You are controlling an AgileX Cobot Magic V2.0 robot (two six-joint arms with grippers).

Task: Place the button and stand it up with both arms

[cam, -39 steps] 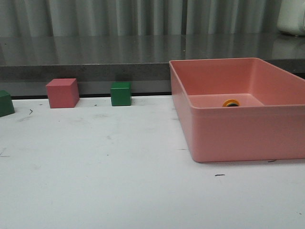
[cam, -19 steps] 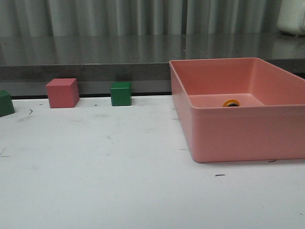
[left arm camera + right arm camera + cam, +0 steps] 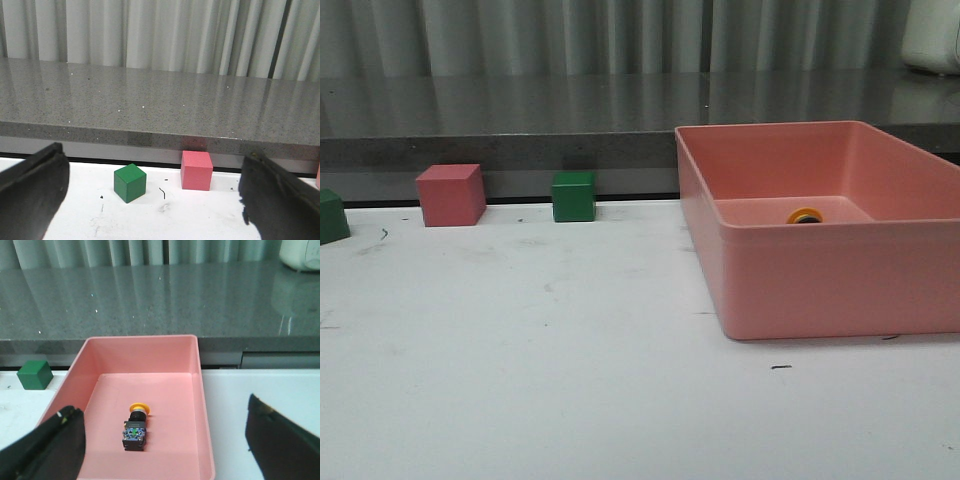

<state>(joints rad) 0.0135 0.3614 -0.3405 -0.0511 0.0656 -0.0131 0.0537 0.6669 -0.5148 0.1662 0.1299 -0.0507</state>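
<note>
One yellow-capped, black-bodied push-button (image 3: pixel 136 427) lies toppled inside the pink plastic tray (image 3: pixel 206 405), awaiting retrieval; left gripper (image 3: pixel 150 200) and right gripper (image 3: pixel 165 445) both spread wide, empty.

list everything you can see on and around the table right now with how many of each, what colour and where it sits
button: one, yellow cap, black body, lying on its side on the bin floor
bin: one, pink, open-topped, right side of the table
green cubes: two, one at the table's back edge near the middle, one at the far left, cut by the frame
pink cube: one, back edge, left of the middle green cube
table: one, white, scuffed
counter: one, grey speckled, behind the table
left end effector: one, black, open, empty
right end effector: one, black, open, facing the bin
</note>
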